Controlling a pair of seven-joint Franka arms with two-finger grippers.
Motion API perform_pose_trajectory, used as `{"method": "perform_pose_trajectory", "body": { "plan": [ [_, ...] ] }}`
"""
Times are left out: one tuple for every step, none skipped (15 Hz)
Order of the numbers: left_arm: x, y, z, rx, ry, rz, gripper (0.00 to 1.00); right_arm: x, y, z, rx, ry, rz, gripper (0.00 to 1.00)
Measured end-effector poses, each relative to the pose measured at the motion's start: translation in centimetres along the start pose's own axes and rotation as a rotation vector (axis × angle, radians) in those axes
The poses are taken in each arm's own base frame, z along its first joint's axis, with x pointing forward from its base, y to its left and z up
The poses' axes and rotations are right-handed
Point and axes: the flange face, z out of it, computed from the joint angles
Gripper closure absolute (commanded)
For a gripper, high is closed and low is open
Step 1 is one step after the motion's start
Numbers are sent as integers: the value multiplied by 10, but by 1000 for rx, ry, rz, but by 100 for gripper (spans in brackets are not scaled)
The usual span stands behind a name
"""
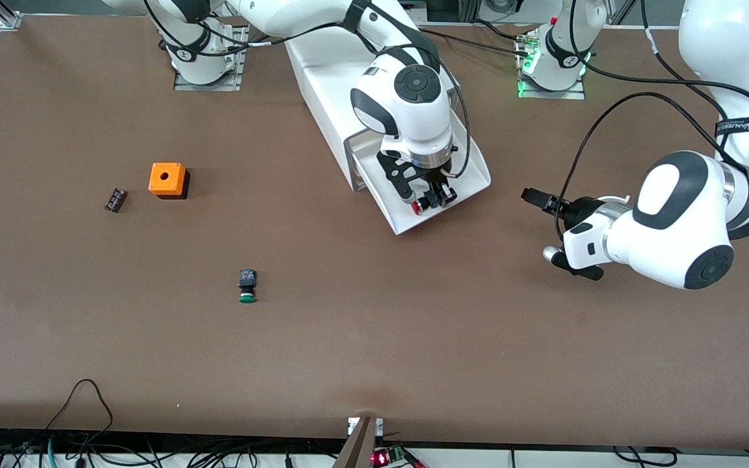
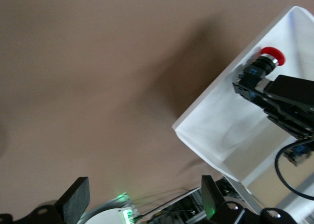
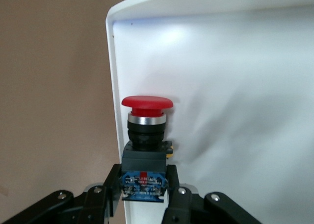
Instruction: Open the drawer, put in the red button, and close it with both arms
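At the left of the front view, a small dark part (image 1: 116,199), an orange box (image 1: 168,180) and, lower toward centre, a green button (image 1: 248,286) lie untouched on the brown table (image 1: 374,351). At upper centre the drawer (image 1: 472,170) stands pulled out of the white cabinet (image 1: 322,84), and the right gripper (image 1: 431,200) hangs over its outer end, fingers pinching the black-and-blue body of the red button (image 1: 417,207). The right wrist view shows the red cap close against the drawer's side wall, and whether the button touches the floor cannot be told. At the right of the frame the left gripper (image 1: 547,227) waits over bare table beside the drawer, fingers spread with nothing between them.

The risk appears to lie in the release: so near the rim, the button could catch the wall, tip or roll as the fingers part, or even spill onto the table. A button left leaning on the edge might jam the drawer when both arms push it shut.
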Motion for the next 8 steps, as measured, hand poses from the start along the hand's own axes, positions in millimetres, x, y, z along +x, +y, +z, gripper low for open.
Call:
{"method": "perform_pose_trajectory", "body": {
  "plan": [
    [-1, 7, -4, 56, 5, 1, 0, 1, -1, -1, 4, 0, 1, 0],
    [-3, 14, -6, 110, 9, 3, 0, 3, -3, -2, 7, 1, 4, 0],
    [-5, 19, -9, 158, 12, 5, 0, 5, -4, -4, 11, 4, 6, 0],
    [-6, 21, -14, 197, 22, 4, 0, 8, -6, -5, 14, 8, 10, 0],
    [-9, 22, -22, 224, 36, 0, 0, 12, -10, -8, 18, 13, 15, 0],
    [-11, 19, -31, 236, 52, -6, 0, 19, -15, -13, 24, 18, 19, 0],
    [-13, 16, -38, 239, 68, -14, 0, 28, -21, -20, 26, 22, 4, 0],
    [-15, 12, -46, 239, 85, -21, 0, 41, -28, -29, 26, 28, -31, 0]
  ]
}}
